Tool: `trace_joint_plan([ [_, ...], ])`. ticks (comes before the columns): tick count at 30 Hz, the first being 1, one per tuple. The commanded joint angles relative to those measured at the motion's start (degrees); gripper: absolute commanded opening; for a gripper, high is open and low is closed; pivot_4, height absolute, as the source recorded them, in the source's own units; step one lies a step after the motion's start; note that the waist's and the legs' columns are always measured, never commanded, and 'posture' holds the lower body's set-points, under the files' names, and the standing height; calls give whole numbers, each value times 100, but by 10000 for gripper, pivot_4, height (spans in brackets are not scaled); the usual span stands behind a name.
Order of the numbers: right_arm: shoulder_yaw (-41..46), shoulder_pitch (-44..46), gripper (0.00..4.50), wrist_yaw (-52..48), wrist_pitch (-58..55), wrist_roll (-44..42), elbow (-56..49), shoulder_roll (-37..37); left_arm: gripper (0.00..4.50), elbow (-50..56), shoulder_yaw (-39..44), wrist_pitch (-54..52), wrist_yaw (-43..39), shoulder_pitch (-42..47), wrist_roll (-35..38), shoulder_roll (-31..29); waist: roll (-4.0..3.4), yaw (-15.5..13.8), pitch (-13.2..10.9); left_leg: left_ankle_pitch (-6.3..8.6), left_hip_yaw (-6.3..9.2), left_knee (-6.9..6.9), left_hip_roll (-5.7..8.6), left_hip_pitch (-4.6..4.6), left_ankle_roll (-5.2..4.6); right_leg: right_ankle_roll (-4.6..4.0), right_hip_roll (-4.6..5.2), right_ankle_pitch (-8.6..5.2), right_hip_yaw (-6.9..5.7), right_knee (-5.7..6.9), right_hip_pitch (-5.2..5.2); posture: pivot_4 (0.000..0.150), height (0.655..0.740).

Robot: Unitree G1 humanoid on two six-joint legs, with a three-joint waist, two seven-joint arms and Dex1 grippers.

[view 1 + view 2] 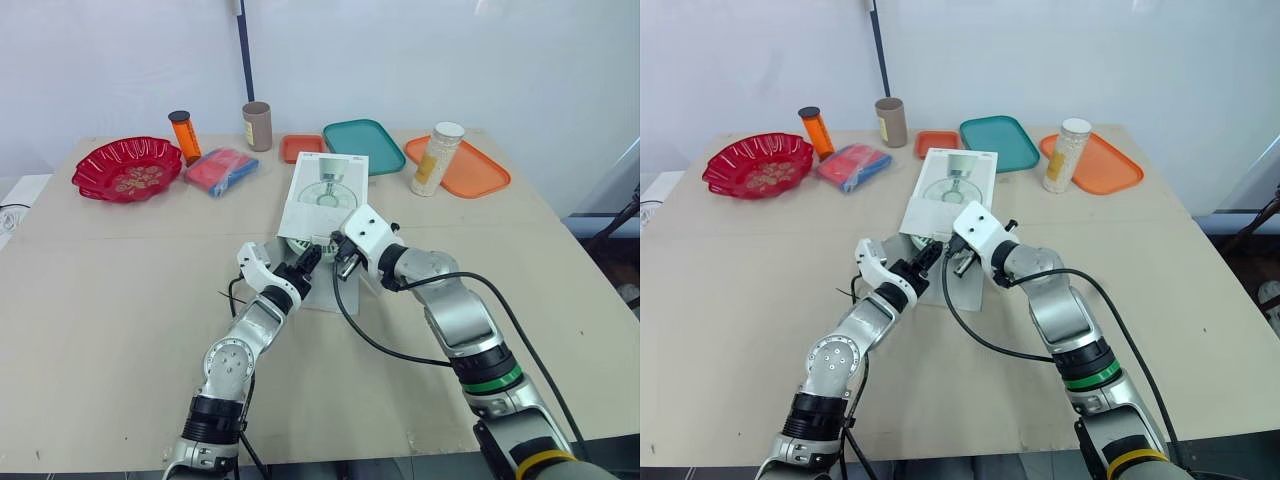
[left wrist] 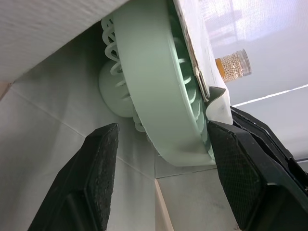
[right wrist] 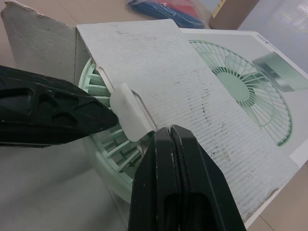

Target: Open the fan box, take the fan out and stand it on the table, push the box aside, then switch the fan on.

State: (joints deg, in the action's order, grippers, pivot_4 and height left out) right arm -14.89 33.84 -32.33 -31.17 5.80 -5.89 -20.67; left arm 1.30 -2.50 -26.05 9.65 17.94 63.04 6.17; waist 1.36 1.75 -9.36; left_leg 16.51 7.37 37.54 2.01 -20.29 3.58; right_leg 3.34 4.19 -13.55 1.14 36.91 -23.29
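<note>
A beige table is holding the white cardboard fan box, already opened. The pale green plastic fan is sitting inside, left gripper spread around its rim, right gripper pressed closed alongside. Removal, pushing and switching are remaining.

A tan, matte table carries the scene. A faint seam runs across its top, parallel to the far edge. Behind the far edge stands a plain, pale, evenly lit wall. A dark vertical pole rises against the wall, left of centre.
</note>
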Motion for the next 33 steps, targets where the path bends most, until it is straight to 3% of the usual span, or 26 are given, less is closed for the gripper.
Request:
trace_joint_plan([
  [1, -85, -65, 0, -37, -107, 9, 126, 12, 30735, -63, 16, 147, -166, -124, 93, 920, 0, 0, 0, 0, 0, 0, 0, 0, 0, 0, 0, 0, 0, 0, 0, 1500, 7400],
  [2, -85, -66, 0, -38, -106, 10, 127, 12, 30735, -79, 13, 159, -187, -118, 83, 914, 0, 0, 0, 0, 0, 0, 0, 0, 0, 0, 0, 0, 0, 0, 0, 1500, 7400],
  [8, -78, -68, 0, -36, -111, 8, 123, 13, 13487, -66, -26, 194, -207, -125, 67, 904, 0, 0, 0, 1, 1, 0, 0, 0, -1, 0, 0, 0, 0, 0, 0, 1500, 7400],
  [9, -76, -63, 0, -36, -110, 7, 127, 13, 12804, -60, -33, 188, -186, -131, 70, 897, 0, 1, 0, 1, 1, 0, 0, 0, -1, 0, 0, 0, 0, 0, -1, 1500, 7400],
  [24, -76, -76, 0, -1, -182, 31, 74, 22, 12804, 915, -275, -74, 648, -838, 564, 804, 1, 15, -1, -1, 1, -1, -1, -2, 2, 1, 0, -1, 2, 0, -5, 1500, 7400],
  [33, -111, -20, 0, -28, -258, 25, 32, 33, 12804, 1718, -263, -65, 1110, -1440, 899, 301, 0, 18, 0, 1, 0, -2, -1, -2, -1, 1, 0, -1, 2, 0, -4, 1500, 7400],
])
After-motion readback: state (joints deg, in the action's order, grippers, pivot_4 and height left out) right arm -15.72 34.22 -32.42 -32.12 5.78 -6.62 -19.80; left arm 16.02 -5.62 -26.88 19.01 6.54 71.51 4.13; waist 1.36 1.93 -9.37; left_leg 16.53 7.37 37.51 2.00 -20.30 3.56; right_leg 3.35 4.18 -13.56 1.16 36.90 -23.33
